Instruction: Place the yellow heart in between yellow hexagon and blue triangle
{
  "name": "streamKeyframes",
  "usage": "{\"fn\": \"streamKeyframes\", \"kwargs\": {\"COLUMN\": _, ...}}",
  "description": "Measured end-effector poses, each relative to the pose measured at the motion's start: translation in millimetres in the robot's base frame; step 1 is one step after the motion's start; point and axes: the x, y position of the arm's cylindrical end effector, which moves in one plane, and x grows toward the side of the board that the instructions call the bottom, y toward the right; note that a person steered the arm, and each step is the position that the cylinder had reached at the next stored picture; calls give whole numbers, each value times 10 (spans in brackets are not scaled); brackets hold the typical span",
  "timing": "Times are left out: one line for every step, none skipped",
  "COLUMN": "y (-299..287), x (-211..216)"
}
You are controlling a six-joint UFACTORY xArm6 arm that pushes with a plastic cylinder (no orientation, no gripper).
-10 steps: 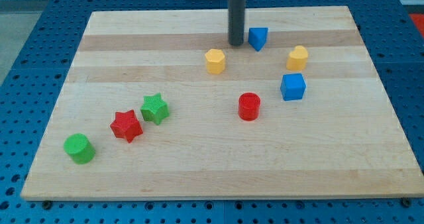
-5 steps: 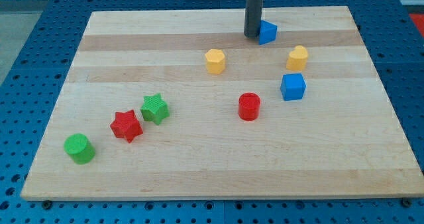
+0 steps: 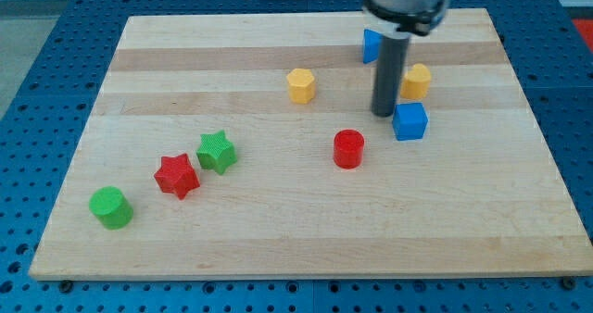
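The yellow heart (image 3: 418, 80) lies at the view's upper right, just above the blue cube (image 3: 410, 121). The yellow hexagon (image 3: 300, 85) lies left of it near the view's upper middle. The blue triangle (image 3: 370, 45) sits near the board's top edge, partly hidden behind the rod. My tip (image 3: 384, 113) rests on the board just left of the blue cube, below and left of the yellow heart, and to the right of the yellow hexagon.
A red cylinder (image 3: 348, 149) stands below and left of my tip. A green star (image 3: 216, 152), a red star (image 3: 176, 176) and a green cylinder (image 3: 110, 207) lie in a line at the view's lower left. The wooden board (image 3: 278, 230) sits on a blue pegboard.
My tip pushed the blue triangle a little right and up, then moved down and right to beside the blue cube. The other blocks have not moved.
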Motion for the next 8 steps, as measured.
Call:
{"fn": "streamKeyframes", "kwargs": {"y": 411, "x": -10}}
{"fn": "streamKeyframes", "kwargs": {"y": 459, "x": -37}}
{"fn": "streamKeyframes", "kwargs": {"y": 527, "x": -241}}
{"fn": "streamKeyframes", "kwargs": {"y": 546, "x": -304}}
{"fn": "streamKeyframes", "kwargs": {"y": 546, "x": -304}}
{"fn": "streamKeyframes", "kwargs": {"y": 550, "x": -381}}
{"fn": "streamKeyframes", "kwargs": {"y": 569, "x": -444}}
{"fn": "streamKeyframes", "kwargs": {"y": 574, "x": -444}}
